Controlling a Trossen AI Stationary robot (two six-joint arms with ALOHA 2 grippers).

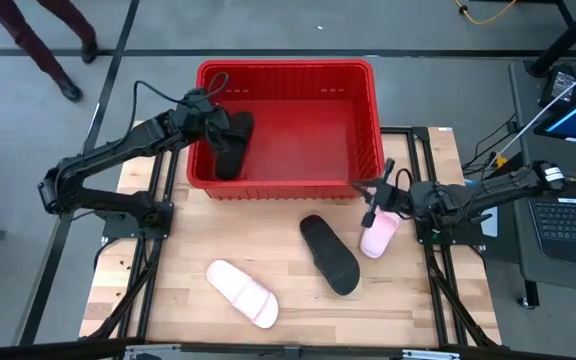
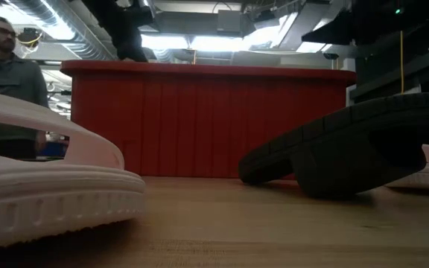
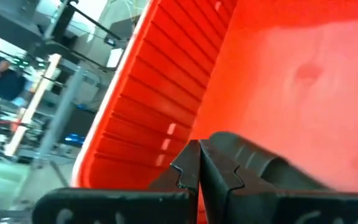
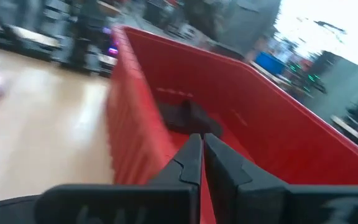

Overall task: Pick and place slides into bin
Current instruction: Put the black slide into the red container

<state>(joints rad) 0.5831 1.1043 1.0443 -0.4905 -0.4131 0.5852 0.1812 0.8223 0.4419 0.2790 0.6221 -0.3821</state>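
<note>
The wooden bench carries the big red ribbed plastic bin, one black slide inside, under the left claw, clenched empty. Black slide and two pink ones wait outside. Right claw, clenched too, hovers near the bin's corner; could clip it.

Overhead camera looks straight down on the wooden worktop. Low camera looks level across it. All four views share the slotted red plastic bin, wrist cameras closest.
</note>
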